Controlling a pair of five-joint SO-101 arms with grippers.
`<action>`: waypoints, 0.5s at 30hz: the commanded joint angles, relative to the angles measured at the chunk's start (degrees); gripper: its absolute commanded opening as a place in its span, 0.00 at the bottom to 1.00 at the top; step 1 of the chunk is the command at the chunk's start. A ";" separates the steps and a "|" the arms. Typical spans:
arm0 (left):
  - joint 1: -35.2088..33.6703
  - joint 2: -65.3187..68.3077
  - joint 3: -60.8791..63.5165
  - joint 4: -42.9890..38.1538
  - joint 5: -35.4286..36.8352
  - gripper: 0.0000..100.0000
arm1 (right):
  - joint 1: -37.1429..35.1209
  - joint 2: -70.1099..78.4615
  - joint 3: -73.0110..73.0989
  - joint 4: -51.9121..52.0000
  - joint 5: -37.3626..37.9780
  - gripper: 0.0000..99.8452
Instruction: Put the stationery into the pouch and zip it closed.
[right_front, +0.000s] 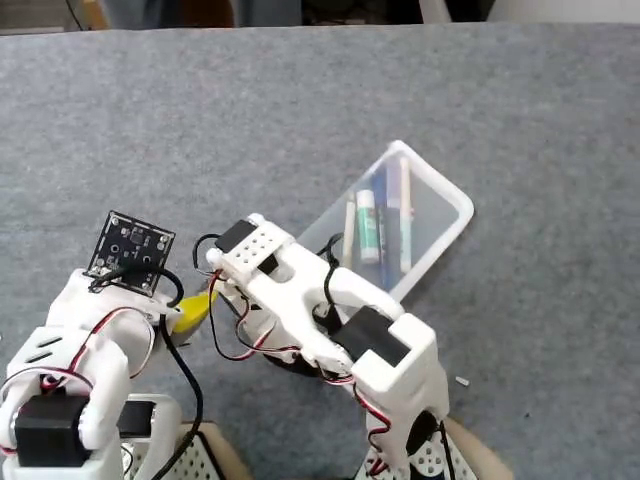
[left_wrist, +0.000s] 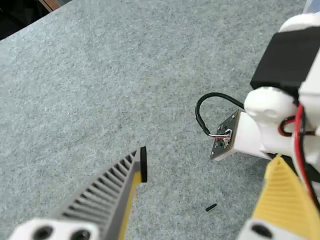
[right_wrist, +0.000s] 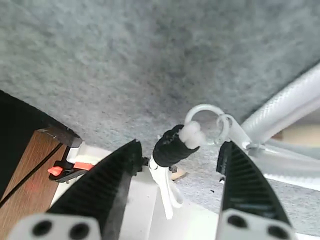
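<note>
Clear pouch (right_front: 452, 203) holds pens (right_front: 381, 226), centre-right; right gripper (right_wrist: 180, 149) spread around zip ring (right_wrist: 205, 105), seemingly ungripped; left gripper (left_wrist: 210, 163) wide.

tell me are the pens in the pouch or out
In: the high view shows the pens lying side by side within the clear pouch.

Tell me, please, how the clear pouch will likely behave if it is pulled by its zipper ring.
The pouch looks like thin clear plastic, so it would probably flex rather than stay stiff. Holding few pens, it seems light and may drag across the grey felt when its ring is pulled. The round pens could roll inside if tilted.
</note>
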 joint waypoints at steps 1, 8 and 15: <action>-0.04 -0.09 -2.59 0.18 -0.70 0.38 | 0.88 -1.19 -1.71 0.79 -0.62 0.27; -0.04 -0.09 -2.59 -0.09 -0.70 0.38 | 0.53 -1.54 1.36 0.79 -1.67 0.27; -0.13 -0.18 -2.24 -0.35 -0.70 0.38 | 0.44 -1.63 2.86 0.79 -3.34 0.27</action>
